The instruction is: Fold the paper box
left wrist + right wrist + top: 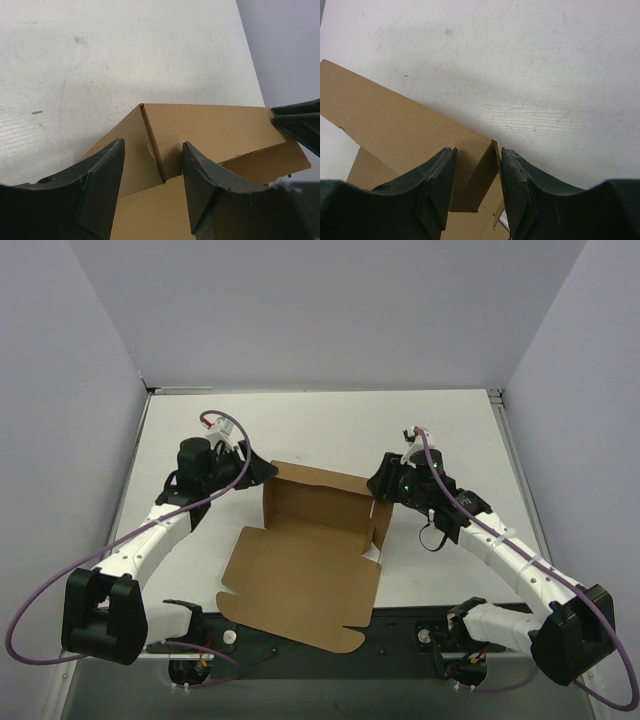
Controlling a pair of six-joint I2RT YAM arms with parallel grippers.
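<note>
As the paper box (300, 560) is pinched by the right fingers (437, 192), its left corner is merely straddled. Left fingers (100, 192) are spread — apart.

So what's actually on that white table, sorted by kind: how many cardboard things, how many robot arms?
Cardboard things: 1, the paper box, brown and half folded
Robot arms: 2, the left arm and the right arm
Total: 3
</note>
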